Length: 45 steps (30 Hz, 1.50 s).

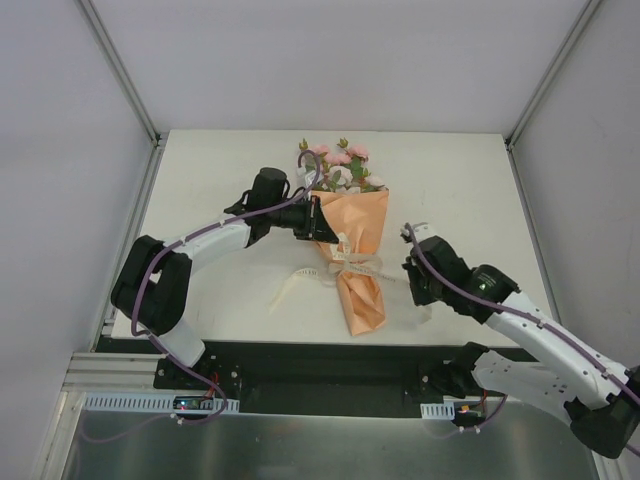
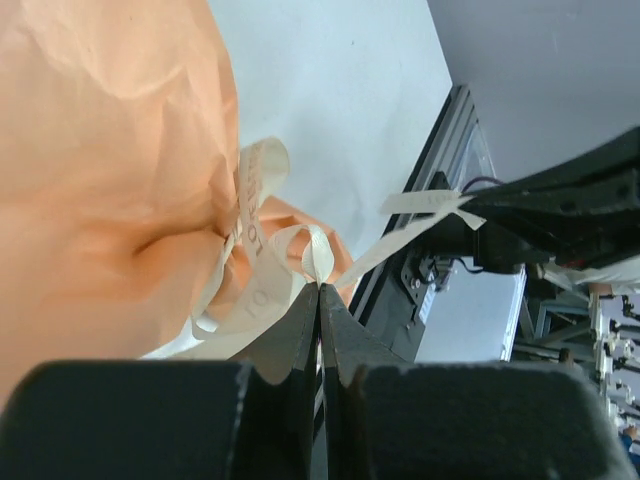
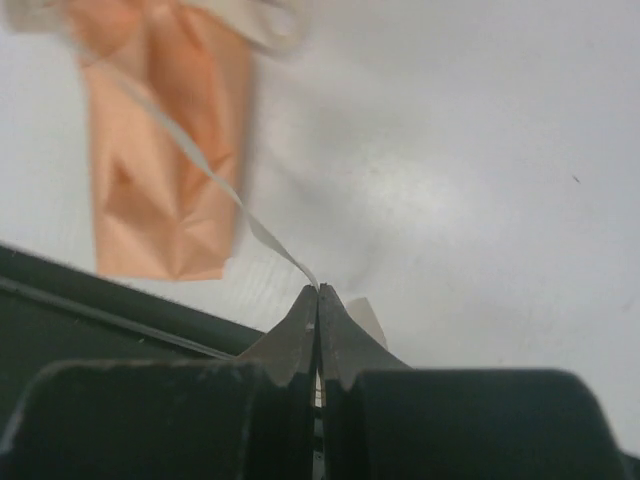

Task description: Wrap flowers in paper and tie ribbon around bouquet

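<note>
White table [image 1: 200, 180] is carrying everything, and the two arms are reaching over it from its near edge. The bouquet [image 1: 358, 250] is lying flat around the middle of the table. Its long axis is running from the far edge toward the near edge with a slight slant. The blooms are pointing to the far edge and a little left, and the narrow folded foot is pointing to the near edge and a little right.

The paper [image 1: 362, 215] is showing its peach-orange face. It is flaring wide at the far end and pinching in at a waist below the middle, with creases gathering there. The flowers [image 1: 340, 160] are sticking out of the wide mouth, pale pink heads among green leaves, nearest the far edge.

The ribbon [image 1: 350, 262] is circling the waist in cream loops. One loose tail is trailing off to the left across the table, and one strand is stretching taut to the right.

The left gripper [image 2: 320, 290] is sitting against the left side of the paper just above the waist. Its jaws are clenched on a small loop of ribbon beside the knot. The right gripper [image 3: 318, 292] is hovering to the right of the bouquet, apart from the paper. Its jaws are pinched tight on the taut strand, and a short end is poking out past the tips.
</note>
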Each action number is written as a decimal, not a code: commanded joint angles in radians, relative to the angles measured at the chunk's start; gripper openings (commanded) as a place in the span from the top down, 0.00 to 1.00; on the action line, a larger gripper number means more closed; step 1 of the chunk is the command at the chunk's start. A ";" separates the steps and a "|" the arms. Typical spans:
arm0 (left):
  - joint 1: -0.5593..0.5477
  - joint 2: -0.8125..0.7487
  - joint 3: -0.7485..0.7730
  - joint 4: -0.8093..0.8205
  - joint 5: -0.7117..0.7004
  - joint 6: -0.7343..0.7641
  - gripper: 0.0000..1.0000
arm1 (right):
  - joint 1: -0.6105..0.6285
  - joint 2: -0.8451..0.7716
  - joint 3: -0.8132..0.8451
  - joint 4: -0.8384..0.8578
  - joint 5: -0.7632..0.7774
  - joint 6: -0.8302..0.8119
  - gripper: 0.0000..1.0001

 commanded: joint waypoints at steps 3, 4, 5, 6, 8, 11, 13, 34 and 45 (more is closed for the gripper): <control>-0.011 0.002 0.051 0.086 -0.078 -0.059 1.00 | -0.239 0.094 -0.026 -0.108 0.100 0.261 1.00; -0.011 0.002 0.047 0.085 -0.080 -0.059 1.00 | -0.294 0.140 -0.035 -0.097 0.071 0.266 1.00; -0.011 -0.001 0.043 0.082 -0.083 -0.059 1.00 | -0.317 0.164 -0.044 -0.077 0.059 0.275 1.00; -0.012 -0.003 0.038 0.082 -0.086 -0.059 1.00 | -0.337 0.181 -0.061 -0.067 0.054 0.288 1.00; -0.011 -0.011 0.028 0.080 -0.084 -0.054 1.00 | -0.377 0.229 -0.072 -0.036 0.042 0.291 0.99; -0.011 -0.014 0.021 0.062 -0.081 -0.048 1.00 | -0.406 0.283 -0.080 -0.011 0.036 0.279 1.00; -0.011 -0.020 0.014 0.062 -0.080 -0.044 1.00 | -0.415 0.307 -0.086 0.001 0.033 0.260 1.00; -0.011 -0.052 -0.031 0.036 -0.067 -0.013 1.00 | -0.332 0.502 0.051 0.636 -0.726 -0.215 0.56; -0.004 -0.072 -0.035 0.009 -0.064 0.012 1.00 | -0.332 0.544 -0.029 0.746 -0.878 -0.254 0.54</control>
